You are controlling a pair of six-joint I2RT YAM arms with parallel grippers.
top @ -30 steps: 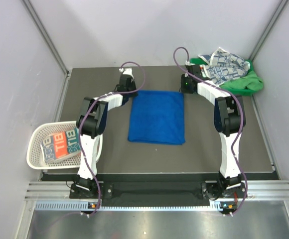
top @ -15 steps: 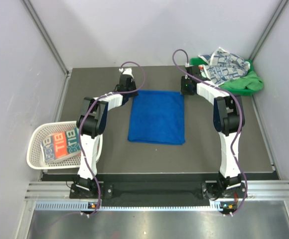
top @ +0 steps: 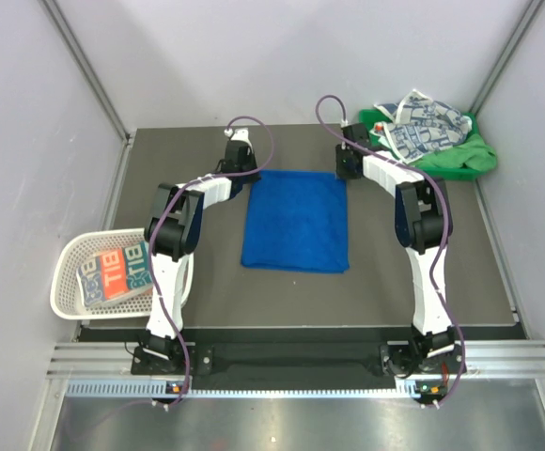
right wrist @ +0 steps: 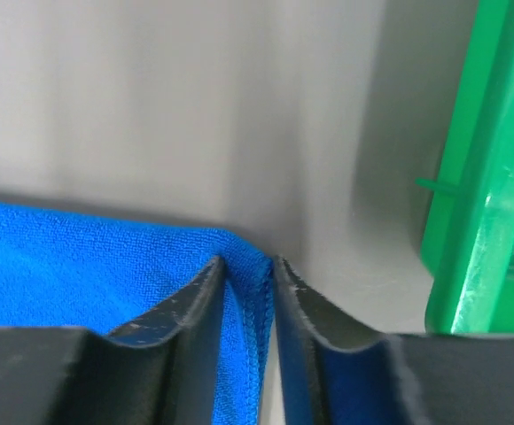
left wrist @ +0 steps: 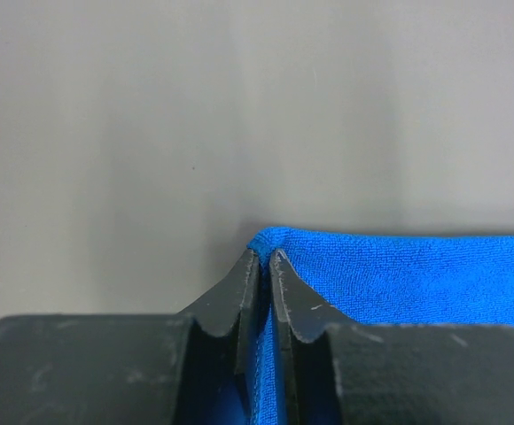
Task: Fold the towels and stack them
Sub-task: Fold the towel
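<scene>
A royal blue towel (top: 296, 221) lies flat, folded to a rectangle, in the middle of the table. My left gripper (top: 245, 172) sits at its far left corner. In the left wrist view the left gripper (left wrist: 266, 255) is shut on that corner of the blue towel (left wrist: 416, 274). My right gripper (top: 347, 169) sits at the far right corner. Seen from the right wrist, the right gripper (right wrist: 248, 261) is still slightly open around the stitched hem of the blue towel (right wrist: 62, 257). A folded lettered towel (top: 113, 272) lies in the basket. A white printed towel (top: 423, 122) lies on a green towel (top: 465, 155).
The white mesh basket (top: 66, 282) hangs off the table's left front edge. A green plastic tray (right wrist: 492, 177) stands just right of my right gripper, at the back right corner. Grey walls close in the back and both sides.
The right arm's wrist has shifted slightly to the left at the towel's corner. The left arm and the blue towel have stayed where they were.
</scene>
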